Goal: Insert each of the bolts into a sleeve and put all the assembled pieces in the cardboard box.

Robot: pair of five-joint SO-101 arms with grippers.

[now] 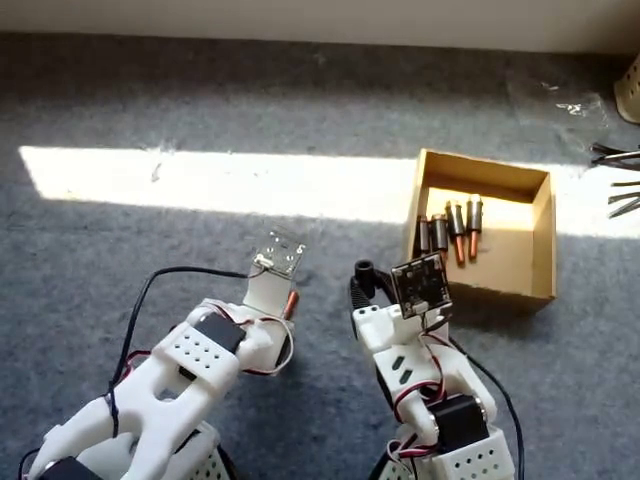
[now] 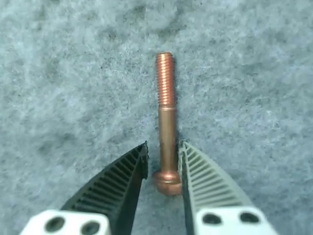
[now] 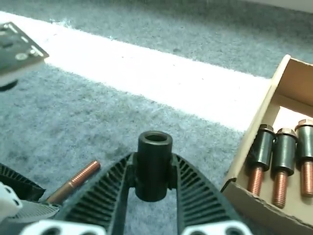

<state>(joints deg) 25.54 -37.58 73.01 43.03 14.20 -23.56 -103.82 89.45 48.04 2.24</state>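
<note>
Left tool (image 2: 164, 146) sits low over the grey bench (image 1: 150, 100), fingers apart and straddling the head end of a copper bolt (image 2: 167, 122). Clear gap between the shaft and the dark finger (image 2: 122, 181). The pale finger (image 2: 205, 181) is at or just against the shaft on the other side; can't tell if it touches. So not clamped. The bolt lies flat on the bench, round head between the fingers, threaded end pointing away from the tool.

Right tool (image 3: 152, 164) is clamped on a black sleeve (image 3: 154, 142). The sleeve is upright with its open bore facing up, a finger gripping each side. From the right wrist, the same bolt (image 3: 73, 182) shows beside and below the sleeve, well apart from it, thread end out.

From above, the two arms are side by side, the left tool (image 1: 283, 300) with the bolt (image 1: 291, 303) at its tip and the right tool (image 1: 365, 275) with the sleeve (image 1: 363, 270) just beside the near corner of the cardboard box (image 1: 480, 170).

Four assembled pieces (image 1: 450, 230) lie in the box, side by side against its left wall, dark sleeves at the far end and copper shafts sticking out toward the arms.

Beyond that, a band of sunlight (image 1: 220, 180) crosses the bench and runs into the box.
</note>
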